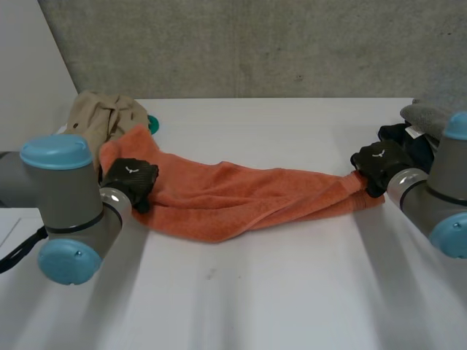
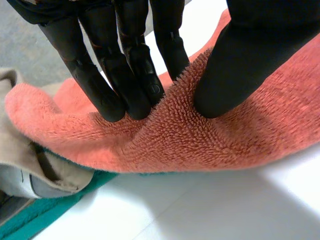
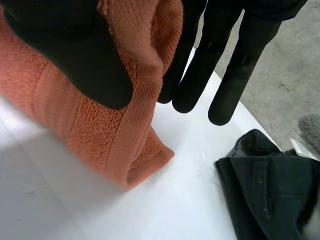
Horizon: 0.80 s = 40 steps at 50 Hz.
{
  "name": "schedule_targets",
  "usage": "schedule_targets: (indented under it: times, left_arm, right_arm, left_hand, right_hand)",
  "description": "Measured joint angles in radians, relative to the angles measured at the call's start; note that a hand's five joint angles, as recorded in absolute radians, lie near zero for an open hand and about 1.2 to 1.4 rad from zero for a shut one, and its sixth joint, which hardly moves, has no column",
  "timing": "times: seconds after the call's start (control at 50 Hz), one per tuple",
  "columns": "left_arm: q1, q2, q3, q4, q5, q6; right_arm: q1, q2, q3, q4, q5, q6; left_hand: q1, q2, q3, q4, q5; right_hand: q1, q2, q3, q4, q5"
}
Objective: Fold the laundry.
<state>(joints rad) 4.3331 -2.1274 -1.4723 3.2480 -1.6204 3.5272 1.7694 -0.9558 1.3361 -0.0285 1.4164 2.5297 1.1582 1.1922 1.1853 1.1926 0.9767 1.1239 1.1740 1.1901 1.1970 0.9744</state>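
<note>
Left hand (image 2: 132,65) pinched a ridge of the orange towel (image 1: 241,198) between fingers and thumb, right hand (image 3: 65,45) pinched the far end, and the towel stretched between them across the table (image 1: 292,292). Beige clothes (image 1: 98,117) lay beside the left hand, dark clothes (image 3: 270,195) beside the right.

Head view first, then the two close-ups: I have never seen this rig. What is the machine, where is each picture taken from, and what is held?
It is a robot with two arms at a white table. The head view looks down from between the arms; each close-up comes from a wrist camera. Its black left hand and right hand each pinch one end of an orange terry towel stretched between them. A beige garment and a dark garment lie aside.
</note>
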Motion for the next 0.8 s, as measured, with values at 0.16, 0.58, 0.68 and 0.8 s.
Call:
schedule_targets:
  times: [0.16,0.58,0.68,0.8]
  left_arm:
    - [-0.062,0.174,-0.030,-0.122,0.011,-0.020]
    - [-0.123,-0.014,0.337,-0.200,0.030,0.004]
    - [-0.121,-0.184,0.467,-0.181,0.002,0.042]
    - [-0.116,-0.167,0.473,-0.110,-0.053,0.039]
  right_arm:
    - [-0.046,-0.160,0.046,0.236,-0.010,0.009]
    - [-0.191,-0.242,0.148,0.294,-0.084,-0.026]
    - [-0.152,-0.212,0.191,0.173,-0.027,0.022]
    - [-0.126,-0.212,0.233,0.088,0.015,0.028]
  left_hand:
    - [0.000,0.000,0.000,0.000,0.000]
    - [-0.006,-0.004,0.000,0.000,-0.003]
    - [-0.746,-0.700,-0.689,-0.703,-0.663]
    - [-0.946,-0.978,-0.965,-0.984,-0.924]
  right_hand:
    - [0.000,0.000,0.000,0.001,0.000]
    - [0.000,0.000,0.000,0.001,0.000]
    - [0.000,0.000,0.000,0.001,0.000]
    - [0.000,0.000,0.000,0.001,0.000]
